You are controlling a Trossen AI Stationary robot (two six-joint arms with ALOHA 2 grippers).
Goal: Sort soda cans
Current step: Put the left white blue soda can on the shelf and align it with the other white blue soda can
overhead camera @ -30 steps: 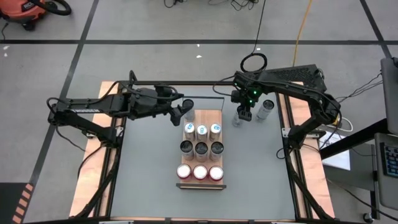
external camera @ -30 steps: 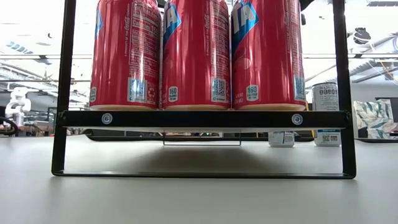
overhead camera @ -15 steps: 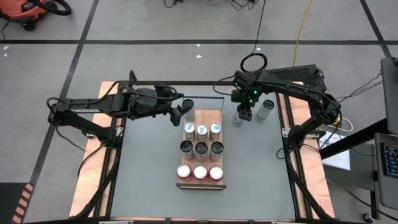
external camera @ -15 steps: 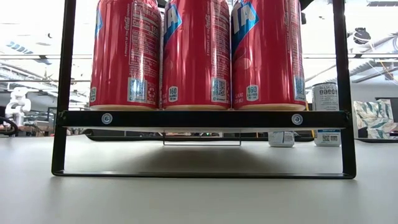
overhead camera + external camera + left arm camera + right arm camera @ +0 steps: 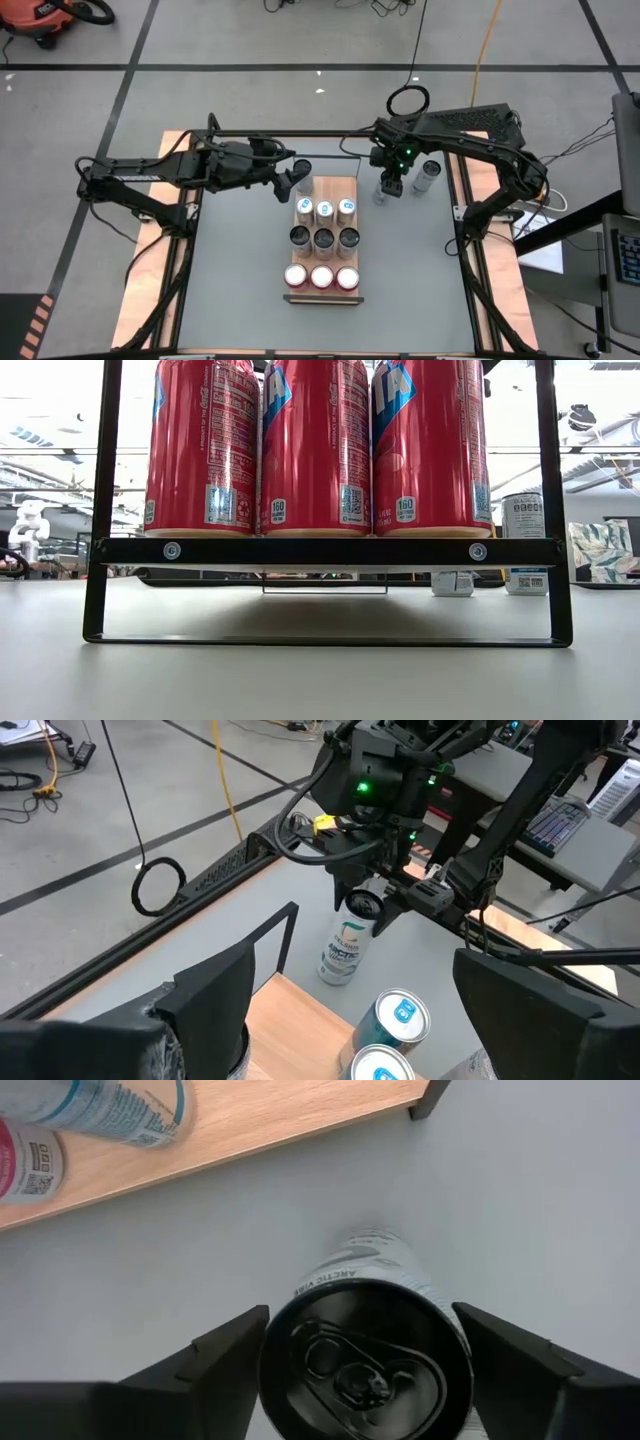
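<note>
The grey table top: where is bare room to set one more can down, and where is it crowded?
Free: the bare grey table top left of the wooden can rack, and the patch right of it. Crowded: the far edge, where the right tool straddles a silver-grey dark-topped can, another such can stands beside, and the left tool hovers.

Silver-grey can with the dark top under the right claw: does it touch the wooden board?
Apart. The right wrist view shows a strip of bare grey table between the silver-grey dark-topped can and the light wooden board.
</note>
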